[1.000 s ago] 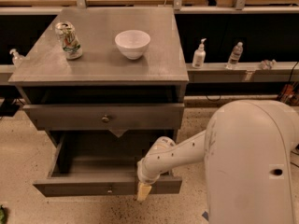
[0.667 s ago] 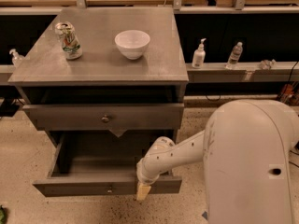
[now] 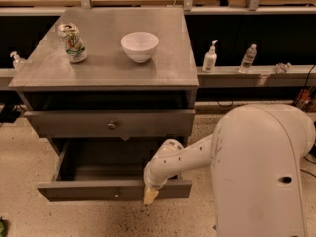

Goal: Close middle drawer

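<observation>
The middle drawer (image 3: pixel 89 190) is pulled far out of the grey cabinet, and its low flat front with a tiny centre knob faces me. Its inside looks empty. My gripper (image 3: pixel 150 195), on the end of the white arm (image 3: pixel 182 159), points down and rests against the right part of that drawer front, right of the knob. Its tan tip hangs just below the front's lower edge. The lowest drawer is out of view.
The taller-fronted upper drawer (image 3: pixel 74 124) with a round knob stands slightly out. A can (image 3: pixel 72 43) and a white bowl (image 3: pixel 140 46) stand on the cabinet top (image 3: pixel 98 70). Bottles (image 3: pixel 210 57) (image 3: pixel 248 58) stand on a ledge at the right. My white body (image 3: pixel 261 172) fills the lower right.
The gripper and the middle drawer's front have shifted a little toward the cabinet. Everything else is as before.
</observation>
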